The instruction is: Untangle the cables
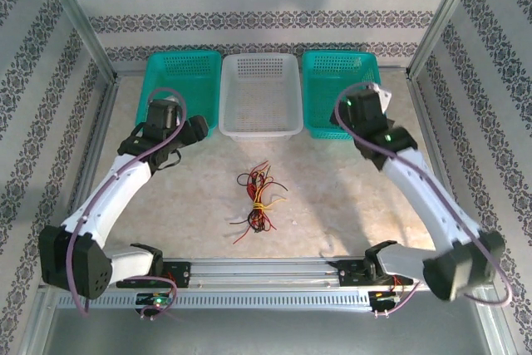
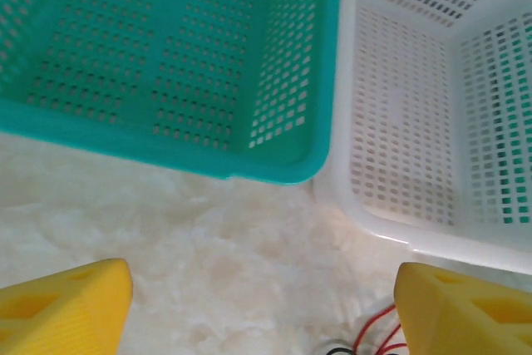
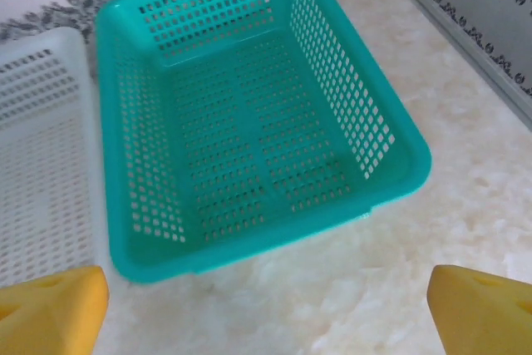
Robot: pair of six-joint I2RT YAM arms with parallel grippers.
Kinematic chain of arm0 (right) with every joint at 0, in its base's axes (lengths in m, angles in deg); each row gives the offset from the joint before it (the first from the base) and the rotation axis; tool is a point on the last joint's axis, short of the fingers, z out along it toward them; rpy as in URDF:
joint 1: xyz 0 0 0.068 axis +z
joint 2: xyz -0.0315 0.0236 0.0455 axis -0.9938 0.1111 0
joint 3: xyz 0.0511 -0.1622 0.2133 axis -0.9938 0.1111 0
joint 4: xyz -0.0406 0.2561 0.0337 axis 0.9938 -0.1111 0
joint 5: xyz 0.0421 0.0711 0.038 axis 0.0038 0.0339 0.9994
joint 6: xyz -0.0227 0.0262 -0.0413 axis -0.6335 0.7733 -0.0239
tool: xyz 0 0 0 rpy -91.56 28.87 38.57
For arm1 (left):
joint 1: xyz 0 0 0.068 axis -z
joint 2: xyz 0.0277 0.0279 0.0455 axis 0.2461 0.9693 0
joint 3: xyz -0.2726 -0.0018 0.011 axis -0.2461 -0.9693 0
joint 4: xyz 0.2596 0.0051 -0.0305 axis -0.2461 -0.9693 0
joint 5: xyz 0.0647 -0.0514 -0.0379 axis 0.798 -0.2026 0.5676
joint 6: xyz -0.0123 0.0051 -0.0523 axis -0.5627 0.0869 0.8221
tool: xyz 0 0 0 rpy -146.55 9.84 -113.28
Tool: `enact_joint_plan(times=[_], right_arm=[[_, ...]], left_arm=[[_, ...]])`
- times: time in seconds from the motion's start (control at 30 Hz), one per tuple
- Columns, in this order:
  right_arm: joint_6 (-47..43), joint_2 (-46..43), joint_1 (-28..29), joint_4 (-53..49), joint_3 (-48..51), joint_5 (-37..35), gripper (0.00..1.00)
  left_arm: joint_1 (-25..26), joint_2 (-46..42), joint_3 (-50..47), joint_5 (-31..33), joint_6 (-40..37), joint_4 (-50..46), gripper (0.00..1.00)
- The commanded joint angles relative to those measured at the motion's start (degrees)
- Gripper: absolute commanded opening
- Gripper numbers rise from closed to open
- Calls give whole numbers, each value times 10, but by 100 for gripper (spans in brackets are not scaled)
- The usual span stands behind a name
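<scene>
Cables [image 1: 256, 199]: a small knot of red, black and yellow wires, laid mid-table [image 1: 191, 205], well short of the baskets.
Handling: judged light, limp and springy; the whole clump is likely to be dragged along if pulled hard.
Hold: best pinched at a loose end on the knot's edge.
Left end effector [image 2: 262, 322]: fingers apart, nothing held, poised before teal basket [image 2: 166, 64] and white basket [image 2: 407, 122].
Right end effector [image 3: 266, 313]: fingers wide apart, empty, before the other teal basket [image 3: 332, 97].
</scene>
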Motion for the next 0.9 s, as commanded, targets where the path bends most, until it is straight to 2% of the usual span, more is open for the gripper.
enact_joint_plan(times=[0.0,0.07,0.1,0.17,0.2,0.27,0.37,0.4,0.57,0.63,0.7,0.87], right_arm=[[-37,57,104,-53,-53,-45,98],[-51,61,183,-50,-39,-57,98],[-42,61,208,-62,-35,-32,98],[-20,53,256,-86,-16,89,94],[-6,49,277,-91,-3,119,93],[23,39,350,-92,28,147,93],[72,54,419,-91,53,203,94],[88,66,428,-89,57,218,98],[142,171,434,-69,53,262,98],[150,212,431,-65,38,273,95],[153,260,420,-70,16,295,87],[174,307,391,-84,12,288,80]], left_arm=[[19,12,0,-52,-11,-4,80],[32,-1,-30,-65,-14,7,80],[36,-10,-46,-72,-12,13,80],[36,-31,-78,-75,-3,18,81],[36,-39,-86,-72,-2,16,81],[35,-49,-94,-65,3,8,82],[36,-43,-82,-74,13,-4,81],[36,-40,-76,-76,17,-6,80],[35,-40,-56,-80,47,3,77],[34,-49,-58,-77,59,6,77],[34,-60,-61,-71,61,1,77],[30,-75,-60,-9,49,-71,77]])
